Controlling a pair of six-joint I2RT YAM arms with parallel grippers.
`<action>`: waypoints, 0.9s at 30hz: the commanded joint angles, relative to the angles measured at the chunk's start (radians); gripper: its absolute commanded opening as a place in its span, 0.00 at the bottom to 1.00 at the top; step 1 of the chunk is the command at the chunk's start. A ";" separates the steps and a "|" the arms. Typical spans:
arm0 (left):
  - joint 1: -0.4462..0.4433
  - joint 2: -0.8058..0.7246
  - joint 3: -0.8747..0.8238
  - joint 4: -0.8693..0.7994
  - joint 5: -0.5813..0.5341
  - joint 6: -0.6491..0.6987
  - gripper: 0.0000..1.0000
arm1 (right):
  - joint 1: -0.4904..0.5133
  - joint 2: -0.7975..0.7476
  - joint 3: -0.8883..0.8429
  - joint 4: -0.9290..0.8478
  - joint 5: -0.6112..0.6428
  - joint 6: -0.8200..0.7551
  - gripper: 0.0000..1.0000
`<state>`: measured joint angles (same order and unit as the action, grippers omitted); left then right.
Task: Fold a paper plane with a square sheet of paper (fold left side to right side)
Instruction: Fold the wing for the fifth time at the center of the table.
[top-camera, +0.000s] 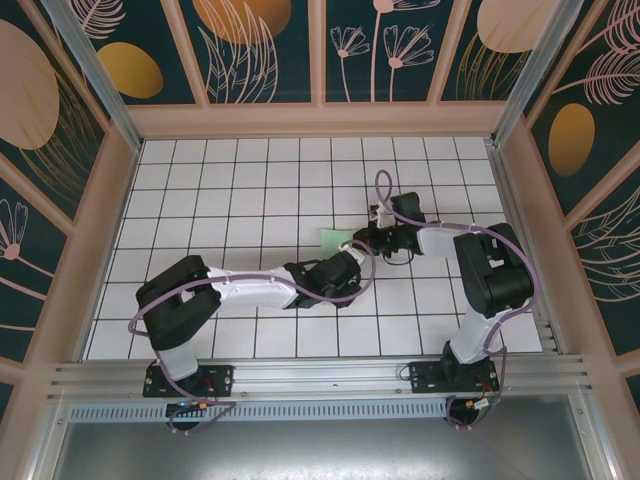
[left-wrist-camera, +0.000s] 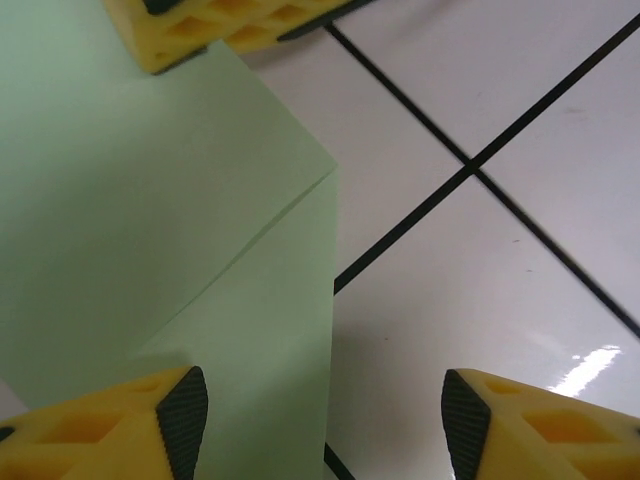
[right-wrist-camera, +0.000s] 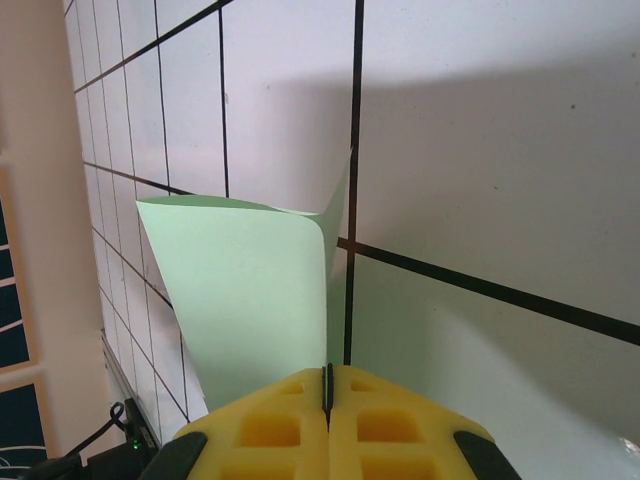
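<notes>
I have the square sheet of paper (top-camera: 335, 238) just right of the bench (top-camera: 230, 180) centre, partly doubled over. In the left wrist view 1 layer lies on another with a slanted edge across it.

The right gripper (right-wrist-camera: 327, 385) reaches in from 3 o'clock. Its jaws are pressed together on the paper's edge, and a flap curls up off the tiles in front of it.

The left gripper (left-wrist-camera: 315, 425) comes from 7 o'clock and hangs low over the sheet. Its jaws are apart and hold nothing, with 1 finger above the paper and the other above bare tile.

My main worry is slippage. The tiles look glossy and nothing pins the lower layer, so a pull from the right gripper could drag the whole sheet and leave the crease crooked. The flap is held at only 1 point, so I think it could twist or spring back. If I bring the left gripper down as it stands, the finger over bare tile could catch the free edge at 6 o'clock and crumple it. The 2 grippers are also very near each other, so a careless sweep risks a knock.

There is plenty of open tile toward 9 and 12 o'clock. The bench's side walls stand well apart from the work.
</notes>
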<state>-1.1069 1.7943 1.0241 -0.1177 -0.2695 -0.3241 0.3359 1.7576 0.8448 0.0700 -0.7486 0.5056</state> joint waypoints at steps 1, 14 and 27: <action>-0.025 0.049 0.053 -0.110 -0.154 0.021 0.67 | 0.008 0.019 0.031 -0.019 0.001 0.011 0.00; -0.066 0.132 0.100 -0.191 -0.329 0.001 0.56 | 0.010 0.025 0.044 -0.037 -0.004 0.001 0.00; -0.066 0.140 0.090 -0.160 -0.289 0.001 0.25 | 0.011 0.041 0.066 -0.075 0.021 -0.022 0.00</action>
<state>-1.1717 1.9205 1.1091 -0.2729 -0.5587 -0.3195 0.3412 1.7828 0.8818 0.0322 -0.7410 0.5034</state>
